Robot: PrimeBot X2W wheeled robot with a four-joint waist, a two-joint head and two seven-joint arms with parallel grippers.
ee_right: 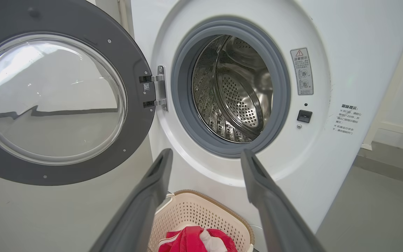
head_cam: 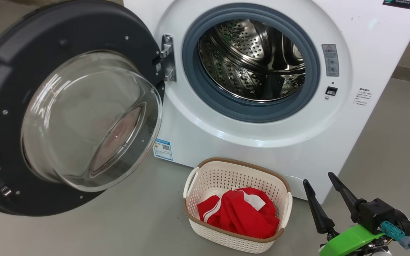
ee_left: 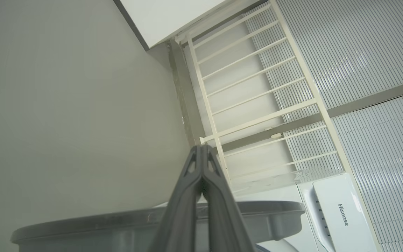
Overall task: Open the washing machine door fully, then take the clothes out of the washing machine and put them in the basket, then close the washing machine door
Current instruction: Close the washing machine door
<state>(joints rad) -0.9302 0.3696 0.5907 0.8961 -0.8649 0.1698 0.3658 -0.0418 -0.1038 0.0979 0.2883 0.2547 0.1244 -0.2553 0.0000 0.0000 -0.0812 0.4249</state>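
Observation:
The washing machine [head_cam: 226, 142] [ee_right: 327, 28] stands with its door [head_cam: 66, 106] [ee_right: 54, 98] swung wide open to the left, glass bowl bulging outward. Its steel drum [head_cam: 251, 60] [ee_right: 236, 91] holds nothing I can see. The red clothes [head_cam: 240, 213] [ee_right: 191, 241] lie inside the cream basket [head_cam: 205, 177] [ee_right: 187, 210] on the floor before the machine. My right gripper [head_cam: 319, 183] [ee_right: 206, 155] is open, to the right of the basket and just above it, nothing between its fingers. My left gripper [ee_left: 201, 148] is shut and empty, just beyond the door's dark rim [ee_left: 271, 213].
Grey floor [head_cam: 397, 149] spreads around the machine and basket. In the left wrist view a white railing [ee_left: 250, 105] and a ribbed wall [ee_left: 362, 52] rise behind the machine's top panel [ee_left: 341, 213]. A pale frame [ee_right: 394, 105] stands right of the machine.

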